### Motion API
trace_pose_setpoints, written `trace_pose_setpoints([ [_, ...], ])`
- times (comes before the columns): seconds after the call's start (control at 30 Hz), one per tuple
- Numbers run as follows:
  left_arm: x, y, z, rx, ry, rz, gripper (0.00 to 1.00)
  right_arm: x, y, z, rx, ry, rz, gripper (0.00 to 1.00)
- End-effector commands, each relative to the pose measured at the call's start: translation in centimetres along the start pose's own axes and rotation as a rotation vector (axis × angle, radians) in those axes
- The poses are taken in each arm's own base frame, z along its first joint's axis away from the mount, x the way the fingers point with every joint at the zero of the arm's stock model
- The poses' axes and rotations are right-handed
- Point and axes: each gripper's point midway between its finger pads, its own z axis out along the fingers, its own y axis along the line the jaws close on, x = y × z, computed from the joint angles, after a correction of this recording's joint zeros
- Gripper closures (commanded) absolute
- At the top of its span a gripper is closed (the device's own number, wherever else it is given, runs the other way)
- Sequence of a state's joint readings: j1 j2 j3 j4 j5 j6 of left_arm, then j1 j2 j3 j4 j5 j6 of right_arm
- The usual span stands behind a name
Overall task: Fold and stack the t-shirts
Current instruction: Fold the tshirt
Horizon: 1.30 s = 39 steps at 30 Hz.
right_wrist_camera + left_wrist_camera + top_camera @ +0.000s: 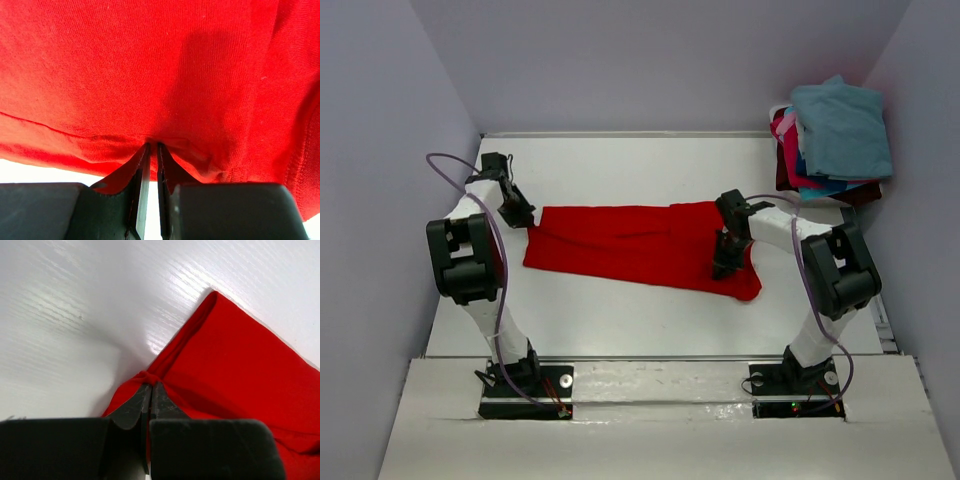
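A bright red t-shirt [620, 245] lies in a long flat band across the middle of the white table [620, 170]. My left gripper [527, 220] is at its left end, shut on a small bunched fold of the red cloth [240, 370]; the left gripper [151, 385] pinches it at the tips. My right gripper [723, 270] stands over the shirt's right part near the front edge. In the right wrist view the right gripper [152, 145] is shut on a tuck of the red t-shirt [150, 65], its jaws nearly together.
A pile of other t-shirts sits at the back right corner: teal-blue [840, 125] on top, pink [788, 140] and dark maroon [865, 192] beneath. Grey walls close in the table on the left, back and right.
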State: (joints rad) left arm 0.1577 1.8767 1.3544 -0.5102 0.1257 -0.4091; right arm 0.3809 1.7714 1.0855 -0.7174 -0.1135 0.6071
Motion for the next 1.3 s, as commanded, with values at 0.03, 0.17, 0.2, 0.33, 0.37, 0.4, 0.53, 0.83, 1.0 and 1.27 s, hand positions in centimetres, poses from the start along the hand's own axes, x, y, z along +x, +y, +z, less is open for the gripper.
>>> trace_pose_setpoints([
  [0.03, -1.9, -0.9, -0.9, 0.032, -0.038, -0.005, 0.94, 2.4, -2.3, 2.5, 0.076, 0.061, 0.006, 0.83],
  [0.17, -1.6, -1.3, -0.7, 0.064, -0.024, 0.004, 0.8, 2.3, -2.3, 2.6, 0.08, 0.061, 0.004, 0.83],
  [0.2, -1.6, -1.4, -0.7, 0.07, -0.022, 0.008, 0.71, 2.2, -2.3, 2.5, 0.079, 0.057, 0.004, 0.83],
  [0.33, -1.0, -1.8, -0.9, 0.086, -0.022, 0.022, 0.31, 1.9, -2.3, 2.4, 0.089, 0.048, 0.003, 0.8],
  [0.37, -1.1, -1.8, -1.0, 0.088, -0.026, 0.024, 0.26, 1.9, -2.3, 2.4, 0.089, 0.048, 0.003, 0.8],
  [0.4, -1.0, -1.8, -1.1, 0.088, -0.028, 0.028, 0.22, 1.8, -2.3, 2.4, 0.088, 0.047, 0.003, 0.79],
  [0.53, -1.1, -2.7, -2.1, 0.104, -0.051, 0.056, 0.15, 1.6, -2.1, 2.2, 0.084, 0.038, 0.005, 0.79],
  [0.83, 1.6, -8.7, -2.6, 0.172, -0.018, 0.261, 0.21, 1.4, -2.0, 2.1, 0.082, 0.03, 0.012, 0.79],
  [1.0, 3.3, -10.8, -1.8, 0.169, 0.019, 0.345, 0.25, 1.4, -1.8, 2.1, 0.079, 0.03, 0.02, 0.79],
  [1.27, 5.2, -9.6, 0.3, 0.108, 0.101, 0.339, 0.46, 1.2, -1.4, 1.9, 0.068, 0.025, 0.036, 0.79],
])
